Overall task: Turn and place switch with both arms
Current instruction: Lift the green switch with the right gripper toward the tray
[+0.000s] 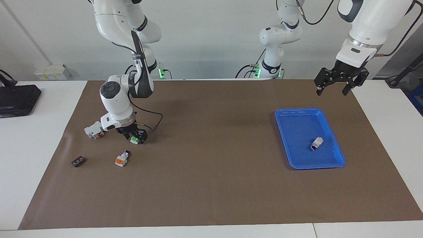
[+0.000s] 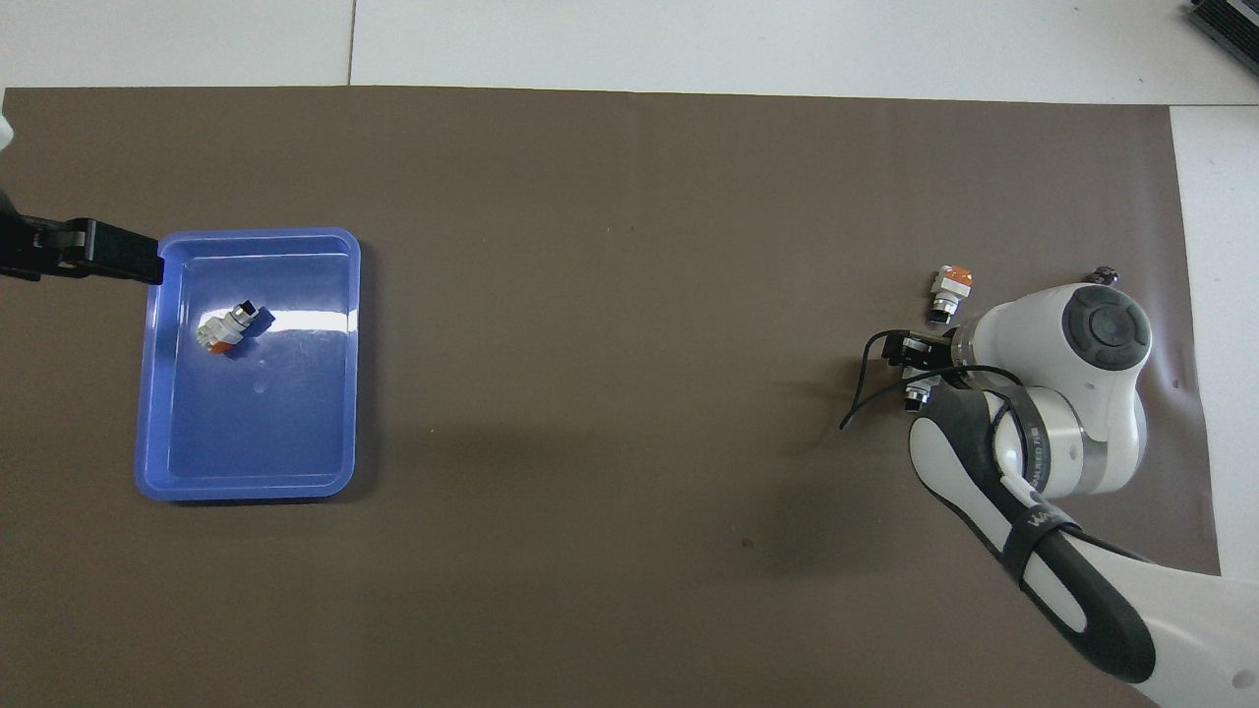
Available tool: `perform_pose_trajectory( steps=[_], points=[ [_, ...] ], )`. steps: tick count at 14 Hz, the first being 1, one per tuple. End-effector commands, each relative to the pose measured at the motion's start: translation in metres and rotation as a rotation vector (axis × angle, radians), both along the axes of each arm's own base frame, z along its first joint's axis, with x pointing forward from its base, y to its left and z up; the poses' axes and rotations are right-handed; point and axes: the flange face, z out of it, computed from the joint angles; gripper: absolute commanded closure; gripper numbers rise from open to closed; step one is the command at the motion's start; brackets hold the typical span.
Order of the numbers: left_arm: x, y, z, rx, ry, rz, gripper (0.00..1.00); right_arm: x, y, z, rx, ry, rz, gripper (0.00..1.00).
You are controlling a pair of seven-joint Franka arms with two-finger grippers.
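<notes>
The switch shows its bright green face low at the mat, toward the right arm's end of the table. My right gripper is down on it with its fingers starting to close around it. In the overhead view the right arm covers most of the switch; only a small knob end shows beside the right gripper. My left gripper is open and empty, raised over the mat beside the blue tray's corner farthest from the robots. It also shows in the overhead view.
An orange-faced switch lies just farther from the robots than the right gripper. A white block with red and a small dark part lie nearby. The tray holds a white switch with a purple end.
</notes>
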Motion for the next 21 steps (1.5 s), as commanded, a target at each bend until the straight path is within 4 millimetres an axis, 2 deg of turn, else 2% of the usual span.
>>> perform_pose_trajectory(
  steps=[1, 3, 5, 6, 7, 10, 13, 15, 17, 19, 21],
  points=[
    [-0.009, 0.003, 0.001, 0.012, 0.000, -0.009, 0.00, 0.000, -0.003, -0.003, 0.011, -0.018, -0.011, 1.00],
    [-0.009, 0.003, 0.002, 0.012, -0.001, -0.009, 0.00, 0.003, -0.005, 0.000, 0.050, -0.016, -0.084, 1.00],
    [-0.009, 0.003, 0.002, 0.012, -0.001, -0.009, 0.00, 0.010, 0.004, 0.006, 0.082, 0.007, -0.169, 1.00],
    [-0.009, 0.003, 0.002, 0.012, -0.001, -0.009, 0.00, 0.016, 0.006, 0.016, 0.104, 0.033, -0.237, 1.00],
    [-0.009, 0.003, 0.002, 0.012, -0.001, -0.009, 0.00, 0.022, 0.014, 0.030, 0.126, 0.059, -0.288, 1.00],
    [-0.009, 0.003, 0.001, 0.012, 0.000, -0.009, 0.00, 0.041, 0.057, 0.089, 0.224, 0.134, -0.459, 1.00],
    [-0.009, 0.003, 0.002, 0.012, -0.001, -0.009, 0.00, 0.044, 0.098, 0.140, 0.292, 0.200, -0.579, 1.00],
    [-0.009, 0.003, 0.002, 0.012, -0.001, -0.009, 0.00, 0.033, 0.128, 0.182, 0.365, 0.242, -0.644, 1.00],
    [-0.009, 0.003, 0.002, 0.012, -0.001, -0.009, 0.00, 0.010, 0.151, 0.220, 0.418, 0.302, -0.716, 1.00],
    [-0.009, 0.003, 0.001, 0.012, 0.000, -0.006, 0.00, -0.008, 0.173, 0.243, 0.462, 0.375, -0.814, 1.00],
    [-0.009, 0.000, 0.002, 0.012, -0.003, -0.013, 0.00, -0.020, 0.205, 0.260, 0.514, 0.444, -0.915, 1.00]
  ],
)
